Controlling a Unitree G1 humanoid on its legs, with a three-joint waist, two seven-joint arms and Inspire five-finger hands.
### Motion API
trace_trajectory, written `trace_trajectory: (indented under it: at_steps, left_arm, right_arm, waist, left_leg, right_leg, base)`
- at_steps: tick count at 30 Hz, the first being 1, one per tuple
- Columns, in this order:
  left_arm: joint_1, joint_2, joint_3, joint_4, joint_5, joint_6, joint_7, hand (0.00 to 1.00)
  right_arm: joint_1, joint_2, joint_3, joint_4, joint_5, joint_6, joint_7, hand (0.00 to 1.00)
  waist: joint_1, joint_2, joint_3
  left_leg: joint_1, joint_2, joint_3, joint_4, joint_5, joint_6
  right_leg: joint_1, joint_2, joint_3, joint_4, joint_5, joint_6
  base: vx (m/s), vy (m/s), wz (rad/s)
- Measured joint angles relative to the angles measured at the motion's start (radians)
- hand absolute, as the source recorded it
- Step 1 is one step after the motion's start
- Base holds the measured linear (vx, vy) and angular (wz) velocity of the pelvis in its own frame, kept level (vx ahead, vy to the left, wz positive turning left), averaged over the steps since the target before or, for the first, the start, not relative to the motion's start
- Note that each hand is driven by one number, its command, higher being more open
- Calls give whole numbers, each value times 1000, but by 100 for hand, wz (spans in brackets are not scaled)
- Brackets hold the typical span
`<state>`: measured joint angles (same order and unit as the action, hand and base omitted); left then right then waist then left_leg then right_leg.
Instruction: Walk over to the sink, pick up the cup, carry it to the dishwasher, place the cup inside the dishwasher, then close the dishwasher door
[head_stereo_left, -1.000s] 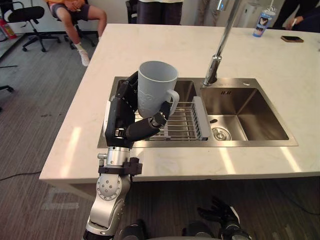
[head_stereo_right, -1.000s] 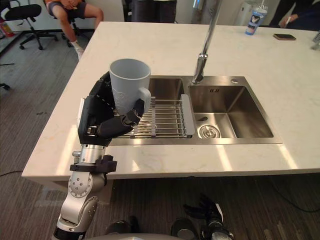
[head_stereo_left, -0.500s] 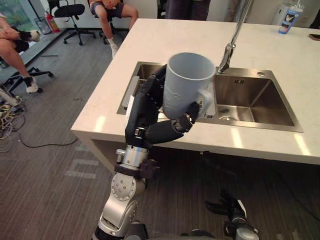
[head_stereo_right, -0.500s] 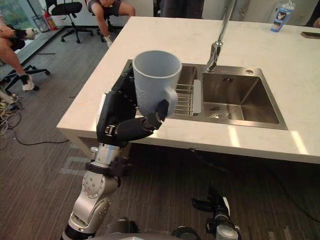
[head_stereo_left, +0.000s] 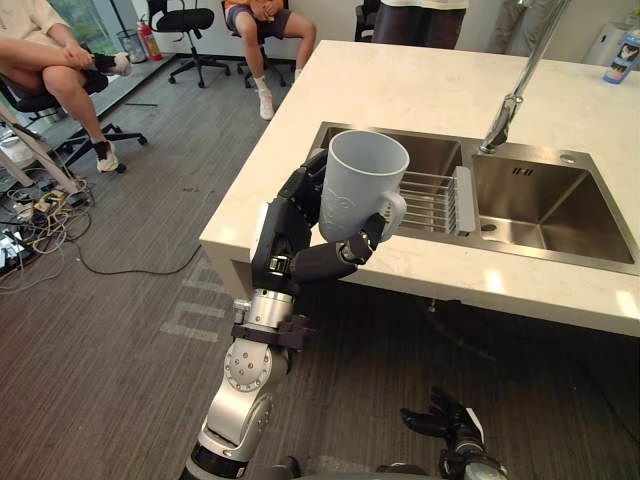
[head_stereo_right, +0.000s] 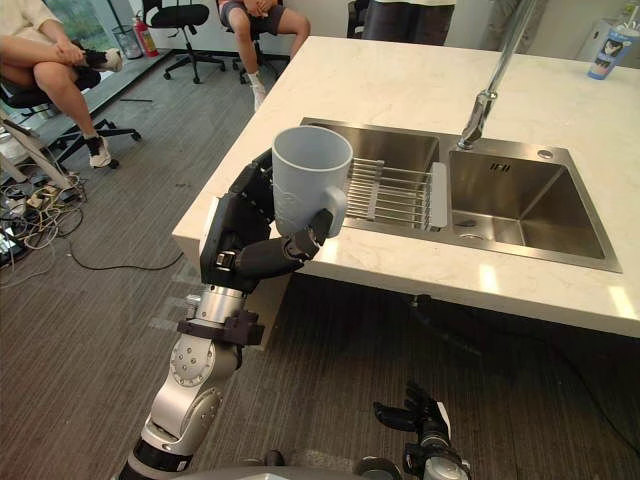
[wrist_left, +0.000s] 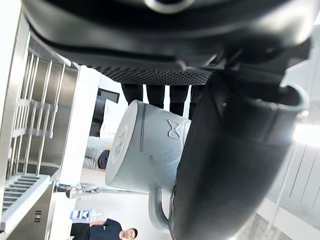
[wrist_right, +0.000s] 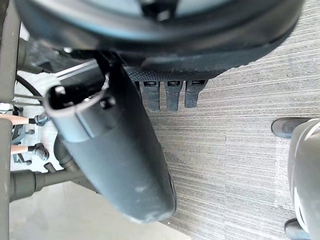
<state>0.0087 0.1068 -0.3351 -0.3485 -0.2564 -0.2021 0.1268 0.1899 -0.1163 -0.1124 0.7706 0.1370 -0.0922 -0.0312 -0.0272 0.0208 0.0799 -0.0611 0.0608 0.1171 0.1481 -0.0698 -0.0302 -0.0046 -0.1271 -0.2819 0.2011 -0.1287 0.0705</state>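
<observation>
A pale grey cup (head_stereo_left: 362, 185) is held upright, mouth up, in the robot's left hand (head_stereo_left: 285, 240) — the dark fingers are wrapped round its back wall and the thumb is curled against the front, just below the handle. The cup is carried in the air, clear of the table (head_stereo_left: 400, 90), and is seen in front of the near left corner of the pale stone top. A raised emblem (wrist_left: 173, 131) is shown on the cup's wall in the left wrist view; its detail cannot be made out.

A steel sink (head_stereo_left: 545, 205) with two basins is set into the table. A wire rack (head_stereo_left: 428, 198) is laid across the left basin, next to the divider, and a tall faucet (head_stereo_left: 510, 100) is mounted behind the basins. A bottle (head_stereo_right: 606, 52) with a blue printed label is stood at the table's far right; the print is too small to be read.

The right hand (head_stereo_left: 440, 425) is hung low above the grey carpeted floor (head_stereo_left: 110, 330), its fingers loosely spread and nothing held.

Beyond the table's left side, a seated person (head_stereo_left: 50, 50) is seen on an office chair — a red fire extinguisher (head_stereo_left: 148, 40) is stood nearby.
</observation>
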Motion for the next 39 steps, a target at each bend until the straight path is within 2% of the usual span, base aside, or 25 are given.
trace_trajectory:
  at_steps: [3,6,8,9,10,11,13,15,16,19,21,23,24,25,26,27,29,30,31,32,34,36,37,38,39]
  left_arm:
    - [31,0,8,0,0,0,-1,30]
    - [67,-8,13,0,-1,1,0,30]
    - [78,-13,22,-8,-1,6,2,30]
    - [78,-15,27,-11,-1,6,3,30]
    - [76,-20,43,-15,-3,6,6,30]
    - [75,-23,55,-15,-11,7,8,30]
    - [75,-31,52,-15,-20,7,13,30]
    - [76,-44,41,-49,-23,7,2,30]
    - [72,-44,39,-62,-29,7,-4,30]
    - [66,-17,52,-91,-46,0,-23,30]
    - [71,-11,84,-68,-69,10,-23,30]
    - [84,-11,93,-46,-79,20,-23,30]
    - [96,-11,92,-36,-79,28,-28,30]
    - [104,-7,90,-36,-78,38,-41,30]
    - [103,-2,89,-37,-77,39,-47,30]
    - [102,6,89,-36,-77,39,-48,30]
    - [100,17,95,-28,-75,38,-47,30]
    - [91,20,96,-30,-75,33,-46,30]
    - [69,30,95,-25,-76,23,-42,30]
    - [66,27,89,-24,-77,24,-40,30]
    - [58,26,66,-30,-79,24,-40,30]
    - [58,26,46,-54,-79,23,-40,30]
    - [59,26,46,-73,-79,22,-40,30]
    - [59,25,52,-89,-79,14,-40,30]
    - [60,21,54,-89,-80,7,-40,30]
  right_arm:
    - [2,0,4,3,0,0,-2,90]
    - [-1,-1,12,19,-2,0,-17,90]
    - [-35,-7,11,48,-3,0,-29,90]
    - [-44,-11,9,54,-4,0,-33,90]
    - [-62,-19,7,71,-5,0,-36,90]
    - [-66,-27,8,68,-7,-1,-42,90]
    - [-56,-53,8,64,-15,-1,-49,90]
    - [-27,-91,6,64,-22,-1,-52,90]
    - [-22,-99,2,66,-23,1,-53,90]
    - [-46,-91,-1,78,-25,13,-51,90]
    - [-83,-63,7,80,-26,16,-37,90]
    - [-103,-51,9,79,-26,16,-27,90]
    - [-119,-51,10,77,-27,16,-21,90]
    - [-132,-50,10,74,-35,16,-17,90]
    - [-140,-46,11,70,-46,16,-13,90]
    - [-138,-39,12,44,-50,16,-13,90]
    - [-114,-35,23,11,-52,15,-12,90]
    - [-97,-37,28,-17,-53,14,-12,90]
    - [-73,-29,39,-49,-53,14,-11,90]
    - [-34,-18,40,-95,-54,21,-10,90]
    - [40,13,41,-187,-61,27,-8,90]
    - [101,35,55,-283,-65,28,-6,90]
    - [129,39,73,-346,-69,28,-4,90]
    - [142,40,88,-396,-87,25,0,90]
    - [136,38,92,-410,-96,23,3,90]
  waist:
    - [8,0,-4]
    - [13,-4,-2]
    - [22,-11,3]
    - [24,-21,9]
    - [25,-25,13]
    - [22,-35,19]
    - [1,-40,22]
    - [-22,-13,6]
    - [-30,-6,1]
    - [-16,-20,-5]
    - [-14,-31,2]
    - [-12,-32,3]
    - [-14,-31,4]
    - [-17,-27,11]
    - [-22,-28,21]
    - [-31,-26,38]
    - [-43,-32,45]
    - [-43,-30,49]
    - [-42,-47,63]
    - [-51,-47,64]
    - [-49,-51,66]
    - [-38,-73,62]
    - [-32,-94,50]
    - [-19,-113,41]
    - [-12,-110,41]
  left_leg:
    - [-9,-3,-20,-4,7,1]
    - [-49,-19,-110,6,34,-4]
    - [-88,-34,-113,-46,116,-2]
    - [-92,-30,-74,-73,134,11]
    - [-127,9,79,-15,75,60]
    - [-149,63,231,84,7,65]
    - [-143,134,395,173,-24,83]
    - [-102,200,537,141,-16,84]
    - [-102,202,563,133,22,49]
    - [-136,72,492,81,27,85]
    - [-164,26,433,145,-24,118]
    - [-167,-4,392,198,-74,133]
    - [-157,-35,355,210,-104,139]
    - [-142,-59,313,205,-115,149]
    - [-133,-72,275,200,-118,150]
    - [-101,-93,228,156,-108,135]
    - [-54,-106,213,120,-118,121]
    - [-56,-96,169,144,-113,136]
    - [-46,-136,129,171,-130,159]
    - [-37,-154,73,182,-139,160]
    - [-15,-173,-20,193,-147,145]
    - [5,-188,-63,203,-162,121]
    - [2,-198,-84,213,-172,102]
    - [2,-198,-91,220,-186,83]
    - [2,-186,-97,226,-190,76]
  right_leg:
    - [0,0,-14,4,-9,-2]
    - [1,-5,-66,38,-28,-11]
    - [1,-26,-139,41,-40,-20]
    - [0,-37,-169,39,-40,-20]
    - [3,-48,-229,41,-40,-20]
    - [24,-73,-291,46,-40,-20]
    - [79,-119,-403,66,-40,-20]
    - [134,-154,-537,80,-41,-11]
    - [148,-162,-563,82,-41,11]
    - [166,-221,-609,50,-5,29]
    - [203,-259,-625,62,6,48]
    - [223,-306,-617,145,13,40]
    - [204,-364,-553,281,35,-8]
    - [127,-392,-383,444,72,-130]
    - [45,-342,-183,543,14,-100]
    - [-32,-229,19,592,-53,-54]
    - [-122,-94,202,541,-134,-43]
    - [-151,-65,238,524,-156,-32]
    - [-194,-19,348,475,-180,-19]
    - [-230,41,462,444,-185,-19]
    - [-265,109,561,424,-185,-11]
    - [-266,96,543,389,-167,17]
    - [-260,67,507,346,-124,12]
    - [-246,46,473,293,-80,30]
    - [-225,50,450,267,-81,31]
  base:
    - [-59,-31,24]
    - [-29,-71,99]
    - [-107,-28,142]
    - [-149,25,145]
    - [-115,38,145]
    - [-52,51,149]
    - [-25,143,168]
    - [13,238,179]
    - [84,270,145]
    - [69,276,102]
    - [92,329,103]
    - [97,268,88]
    - [169,355,103]
    - [166,329,119]
    - [169,263,134]
    - [118,129,115]
    - [211,86,111]
    - [304,-26,115]
    - [298,-71,128]
    - [265,-77,140]
    - [276,-83,172]
    - [324,-124,170]
    - [329,-158,147]
    - [324,-174,133]
    - [229,-151,91]
